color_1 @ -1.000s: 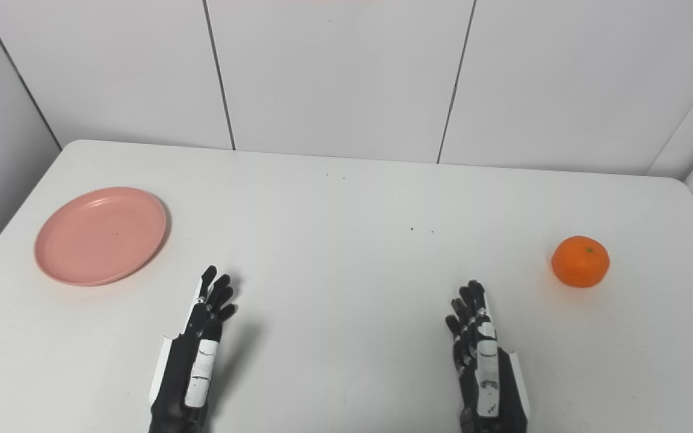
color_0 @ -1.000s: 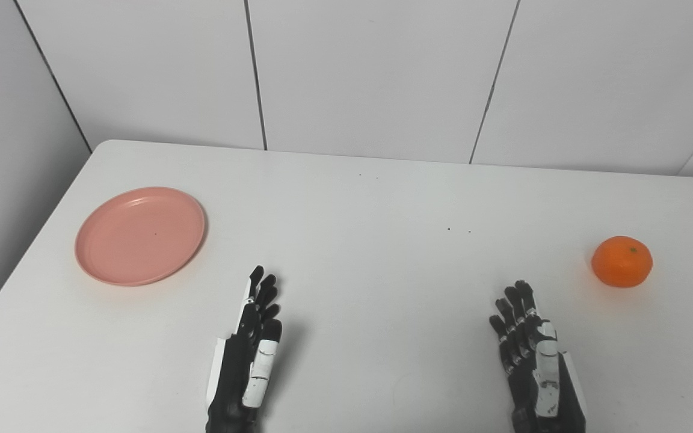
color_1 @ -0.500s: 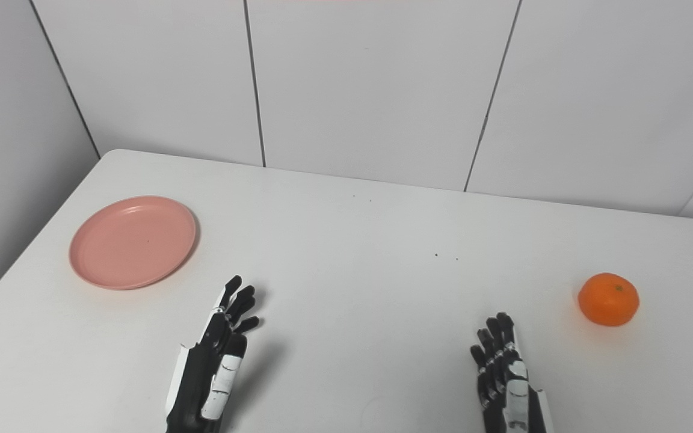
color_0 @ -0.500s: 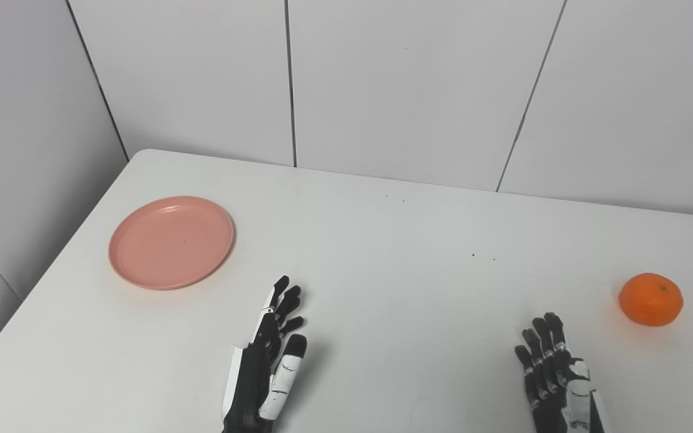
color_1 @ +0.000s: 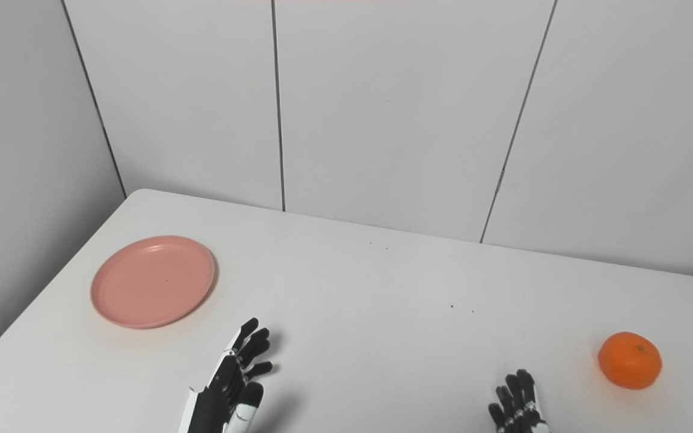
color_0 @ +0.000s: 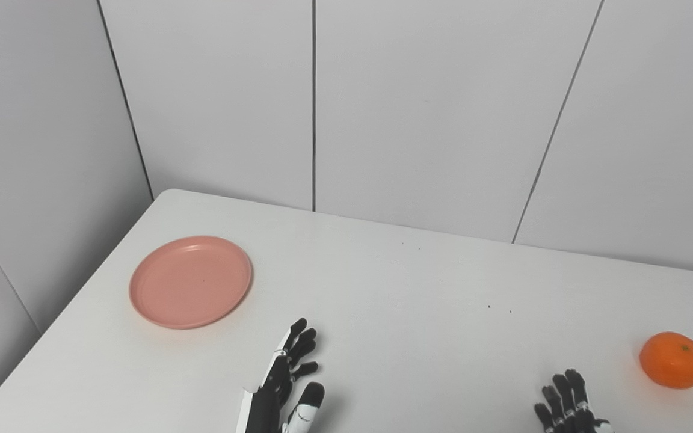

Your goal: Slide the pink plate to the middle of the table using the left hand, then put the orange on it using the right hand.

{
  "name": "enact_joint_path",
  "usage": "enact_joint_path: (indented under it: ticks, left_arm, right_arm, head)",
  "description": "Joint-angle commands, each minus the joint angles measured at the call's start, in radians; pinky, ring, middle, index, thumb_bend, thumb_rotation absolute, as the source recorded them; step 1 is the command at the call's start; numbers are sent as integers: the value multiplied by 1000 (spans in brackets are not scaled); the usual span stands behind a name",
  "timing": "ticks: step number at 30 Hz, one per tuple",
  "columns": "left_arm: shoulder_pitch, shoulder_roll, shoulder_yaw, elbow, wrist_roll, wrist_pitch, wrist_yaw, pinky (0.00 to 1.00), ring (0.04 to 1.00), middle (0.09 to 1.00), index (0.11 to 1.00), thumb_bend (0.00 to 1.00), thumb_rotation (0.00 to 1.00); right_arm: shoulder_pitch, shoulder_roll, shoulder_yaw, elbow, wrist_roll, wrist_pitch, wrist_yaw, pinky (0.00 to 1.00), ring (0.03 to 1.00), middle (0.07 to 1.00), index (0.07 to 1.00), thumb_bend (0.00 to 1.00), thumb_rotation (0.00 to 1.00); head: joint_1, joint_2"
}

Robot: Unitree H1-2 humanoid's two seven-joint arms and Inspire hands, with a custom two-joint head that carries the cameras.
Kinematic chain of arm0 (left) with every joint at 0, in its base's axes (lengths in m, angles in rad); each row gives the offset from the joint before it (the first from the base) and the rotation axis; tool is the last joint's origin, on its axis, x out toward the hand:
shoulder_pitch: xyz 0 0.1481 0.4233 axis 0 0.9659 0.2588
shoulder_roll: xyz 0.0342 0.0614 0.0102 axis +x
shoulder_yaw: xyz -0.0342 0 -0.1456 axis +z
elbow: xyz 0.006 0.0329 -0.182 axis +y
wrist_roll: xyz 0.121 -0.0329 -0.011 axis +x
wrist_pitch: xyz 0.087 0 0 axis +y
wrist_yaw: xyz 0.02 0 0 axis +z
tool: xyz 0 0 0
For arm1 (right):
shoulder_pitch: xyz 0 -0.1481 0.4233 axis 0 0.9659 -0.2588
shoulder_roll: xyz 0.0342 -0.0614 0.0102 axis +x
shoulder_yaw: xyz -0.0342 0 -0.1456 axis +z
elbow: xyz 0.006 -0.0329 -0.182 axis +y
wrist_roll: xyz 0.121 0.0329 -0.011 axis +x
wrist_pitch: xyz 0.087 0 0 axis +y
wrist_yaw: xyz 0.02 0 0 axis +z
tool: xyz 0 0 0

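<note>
A pink plate (color_0: 190, 281) lies on the left part of the white table (color_0: 418, 325), with nothing on it. An orange (color_0: 673, 359) rests near the table's right side. My left hand (color_0: 284, 385) hovers low at the bottom edge, right of and nearer to me than the plate, fingers spread and holding nothing. Only the fingertips of my right hand (color_0: 565, 406) show at the bottom edge, left of the orange; the fingers are stretched out and apart, touching nothing.
White panelled walls (color_0: 431, 114) stand behind the table and along its left side. The table's left edge (color_0: 76, 313) runs close to the plate. A few small dark specks (color_0: 498, 309) mark the tabletop.
The whole picture has shifted: the camera tilted up and turned left, so table and hands sit lower in the frame. Plate and orange have not moved on the table. Both hands stay open.
</note>
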Motion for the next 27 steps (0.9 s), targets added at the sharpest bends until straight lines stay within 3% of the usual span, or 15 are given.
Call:
enact_joint_path:
  ticks: [1,8,15,21,24,27]
  left_arm:
    - [91,-1,-12,220,10,43,16,755,863,873,874,749,856]
    - [81,-2,-9,237,18,33,22,746,857,867,862,750,840]
    - [85,0,-8,228,16,38,17,734,851,861,862,756,831]
    - [94,5,-6,204,-15,40,0,735,854,866,868,738,815]
    - [93,15,-7,184,-37,29,-14,723,842,862,868,722,808]
    - [85,41,-13,140,-51,17,-37,701,805,815,819,768,839]
  right_arm:
    - [53,-59,-32,123,10,-15,16,1000,1000,1000,1000,816,1000]
    - [43,-64,-33,140,9,-21,19,1000,1000,1000,1000,842,1000]
    - [49,-59,-30,131,6,-17,15,1000,1000,1000,1000,812,1000]
    - [54,-58,-18,110,-7,0,14,1000,1000,1000,1000,842,1000]
    - [53,-50,-15,102,-6,5,11,1000,1000,1000,1000,841,1000]
    - [51,-41,-10,94,-8,19,5,1000,1000,1000,1000,854,1000]
  head:
    - [0,-1]
    - [10,-17]
    - [2,2]
    - [13,17]
    - [20,15]
    - [21,12]
